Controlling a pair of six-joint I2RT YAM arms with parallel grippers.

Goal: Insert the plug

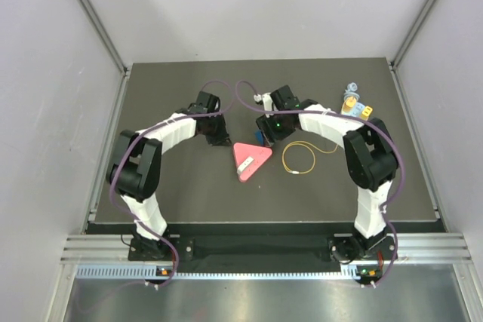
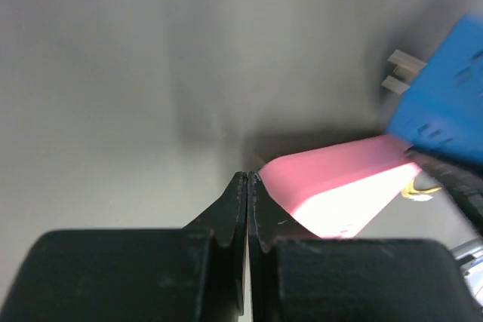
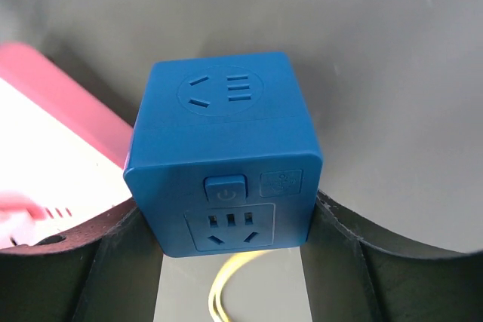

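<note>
Blue is the socket cube, and our right fingers squeeze it from both sides. Our left fingers are pressed shut with nothing in them, just beside a pink wedge. The plug is the cube itself, with its metal prongs; a thin yellow cable lies loose on the worktop, just behind the right fingers. We think the cube should be held steady, holes facing out. Then the right fingers can push its prongs straight into the pink wedge.
</note>
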